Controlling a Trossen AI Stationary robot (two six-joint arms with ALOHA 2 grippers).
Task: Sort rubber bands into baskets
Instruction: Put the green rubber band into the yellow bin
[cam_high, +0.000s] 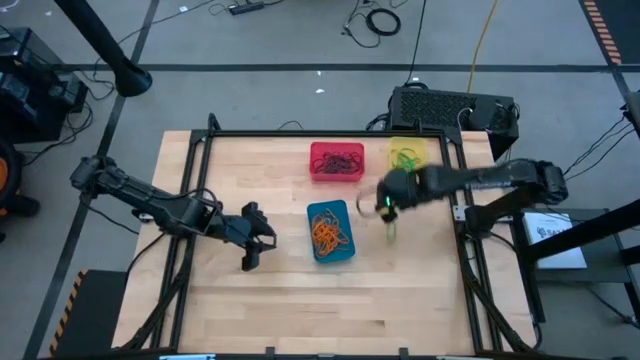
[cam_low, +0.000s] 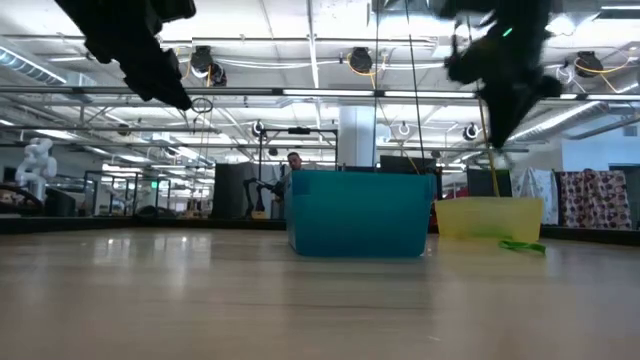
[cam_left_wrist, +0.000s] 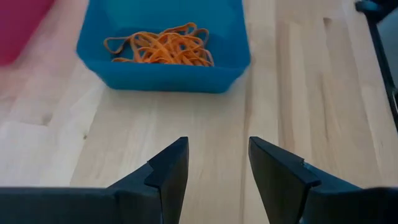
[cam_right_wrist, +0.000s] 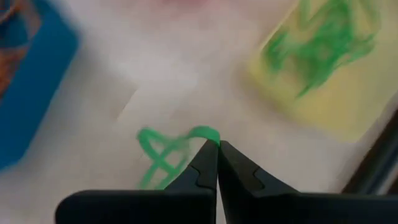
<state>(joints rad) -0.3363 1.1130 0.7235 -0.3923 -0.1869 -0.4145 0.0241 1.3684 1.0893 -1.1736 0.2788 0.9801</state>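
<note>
Three baskets stand on the wooden table: a red one (cam_high: 337, 160) with dark bands, a yellow one (cam_high: 408, 155) with green bands, and a blue one (cam_high: 330, 230) with orange bands (cam_left_wrist: 163, 48). My right gripper (cam_right_wrist: 217, 144) hovers between the yellow and blue baskets, shut on a green rubber band (cam_right_wrist: 163, 157). In the low view it is well above the table (cam_low: 500, 110). My left gripper (cam_left_wrist: 217, 160) is open and empty above the table, left of the blue basket (cam_high: 255, 240). My right gripper pinches the green rubber band at one end of its loop (cam_right_wrist: 209, 133), right at the fingertips, coming from above. The rest of the band trails away below the fingers. A green piece shows on the table in the low view (cam_low: 520, 245); I cannot tell whether it is this band's lower end.
A black frame (cam_high: 300, 135) edges the tabletop. A black box (cam_high: 455, 108) and cables sit beyond the far right corner. Bare wood lies near the front edge (cam_high: 320, 300).
</note>
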